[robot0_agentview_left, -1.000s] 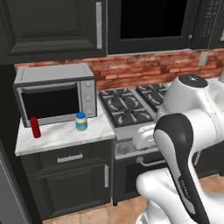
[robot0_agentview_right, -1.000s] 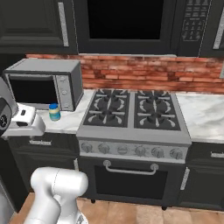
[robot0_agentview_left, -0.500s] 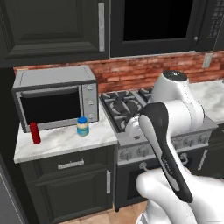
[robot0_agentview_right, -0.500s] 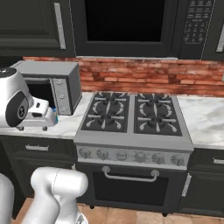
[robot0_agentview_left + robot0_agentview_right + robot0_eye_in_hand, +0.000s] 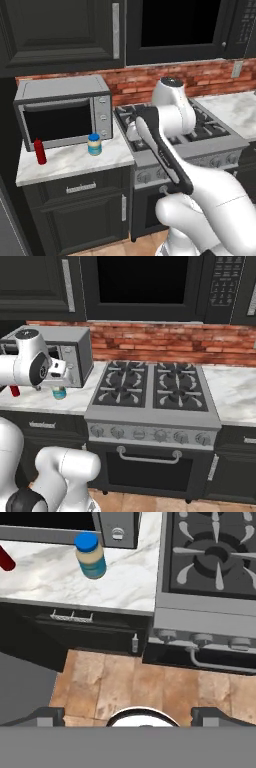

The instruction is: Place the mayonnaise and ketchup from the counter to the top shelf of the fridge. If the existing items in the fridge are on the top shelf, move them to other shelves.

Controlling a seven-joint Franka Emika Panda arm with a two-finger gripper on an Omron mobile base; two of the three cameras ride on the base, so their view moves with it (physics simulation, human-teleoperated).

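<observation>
i have the pincer (image 5: 128, 714) spread as wide as it goes and holding nothing, its two dark tips apart at the bottom of the hand view, looking down past the bench (image 5: 125, 587) edge to the wooden floor (image 5: 150, 687). the mayo (image 5: 90, 555) stands upright on the bench at about 11 o'clock in that view, just in front of the toaster oven, and the ketchup (image 5: 6, 558) shows at 10 o'clock, cut by the frame edge. from the left base view the mayo (image 5: 94, 144) sits near the bench's front, with the ketchup (image 5: 40, 151) well apart to its 9 o'clock, and the stove (image 5: 200, 130) lies off at 3 o'clock. nothing has been lifted yet, so i judge the step in hand is the reach for the mayo. to do it well i would bring the hand over the jar so it sits centred between the tips, come down straight, keep the tips off the toaster oven door behind it, and close on the body below the blue lid, not on the lid. the jar is short and wide, so i think a low, square grip matters; a skewed approach could tip it or push it toward the toaster oven.
</observation>
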